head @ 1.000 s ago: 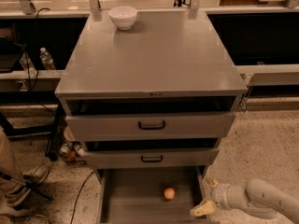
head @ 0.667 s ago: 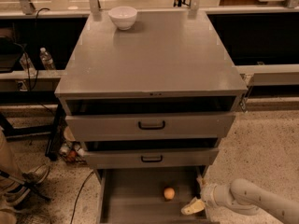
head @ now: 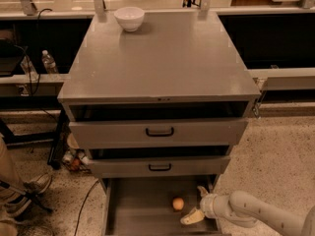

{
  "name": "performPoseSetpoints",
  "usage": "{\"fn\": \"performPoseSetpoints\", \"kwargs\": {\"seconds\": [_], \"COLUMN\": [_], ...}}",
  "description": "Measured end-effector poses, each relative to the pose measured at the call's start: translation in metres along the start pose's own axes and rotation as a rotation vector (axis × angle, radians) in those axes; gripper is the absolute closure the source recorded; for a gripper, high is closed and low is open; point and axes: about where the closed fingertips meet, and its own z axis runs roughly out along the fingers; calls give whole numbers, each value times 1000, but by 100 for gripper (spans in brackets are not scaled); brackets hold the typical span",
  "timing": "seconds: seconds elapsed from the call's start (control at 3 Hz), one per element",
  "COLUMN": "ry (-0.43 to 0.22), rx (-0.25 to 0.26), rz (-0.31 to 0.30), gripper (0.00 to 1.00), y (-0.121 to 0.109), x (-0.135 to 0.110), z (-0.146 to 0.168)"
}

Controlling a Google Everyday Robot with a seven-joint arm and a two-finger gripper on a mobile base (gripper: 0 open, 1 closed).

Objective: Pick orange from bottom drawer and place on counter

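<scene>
End effector, seemingly spread, beside orange

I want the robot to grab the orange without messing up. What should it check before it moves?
1. Bottom drawer pulled out: ok.
2. Orange lying in plain sight on the drawer floor, nothing on top of it: ok.
3. Gripper down in the drawer, just right of the orange, fingers spread open: ok.
4. Orange sitting between the fingers: not ok; it lies just left of them.
5. Fingers clear of the drawer floor: cannot tell.
6. Bare spot on the counter for the orange: ok; only the white bowl stands there, at the back left.
</scene>
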Motion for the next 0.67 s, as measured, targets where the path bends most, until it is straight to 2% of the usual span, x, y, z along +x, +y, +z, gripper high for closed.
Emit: {"fn": "performPoseSetpoints", "kwargs": {"seconds": [0.67], "ry": [-12], "rx": [38], "rz": [-44], "gripper": [0], "y": [-2], "x": [-1], "z": [53]}}
